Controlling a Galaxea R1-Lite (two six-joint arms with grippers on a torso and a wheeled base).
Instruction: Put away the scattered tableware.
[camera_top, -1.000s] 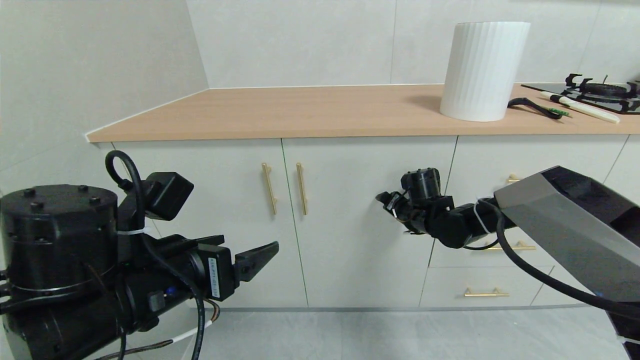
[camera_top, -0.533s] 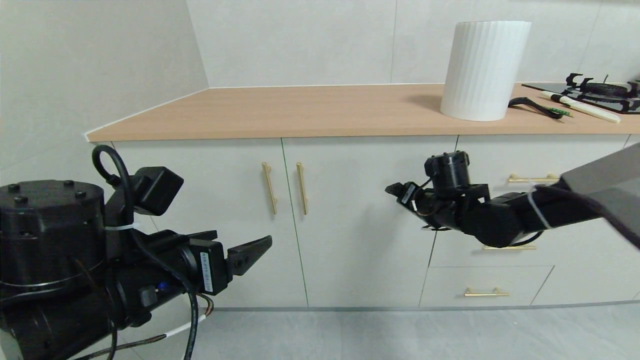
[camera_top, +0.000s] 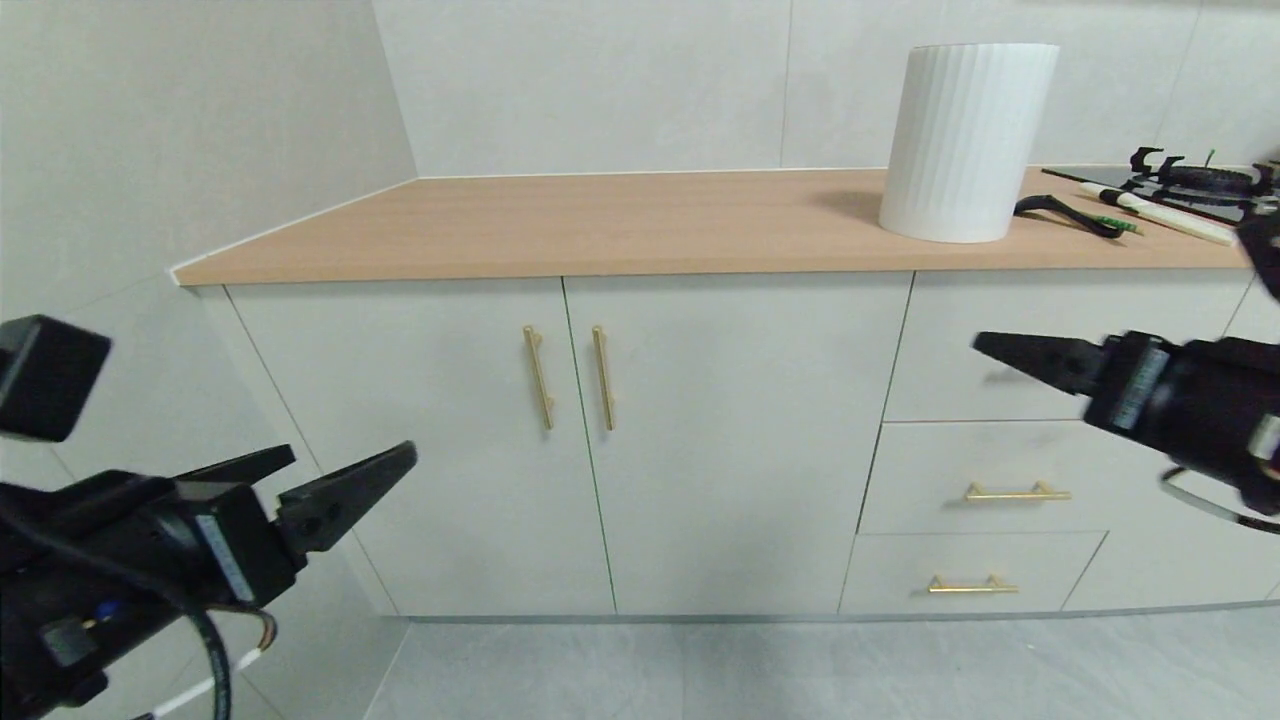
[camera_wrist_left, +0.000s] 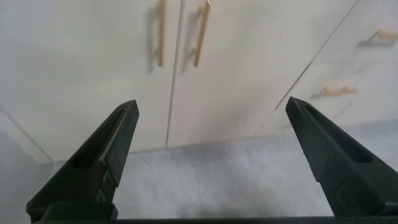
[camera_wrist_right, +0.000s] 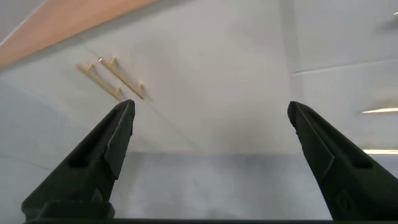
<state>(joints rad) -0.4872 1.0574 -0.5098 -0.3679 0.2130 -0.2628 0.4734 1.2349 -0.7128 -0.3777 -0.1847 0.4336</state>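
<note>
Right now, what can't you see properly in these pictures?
- Inside the white ribbed container: in the head view, its tall wall hides whatever is in it.
- Behind the cupboard doors and drawers: head view, the fronts are shut.
- Black utensil: one end is tucked behind the container.
- Stove grate: small, and cut off by the right edge.
</note>
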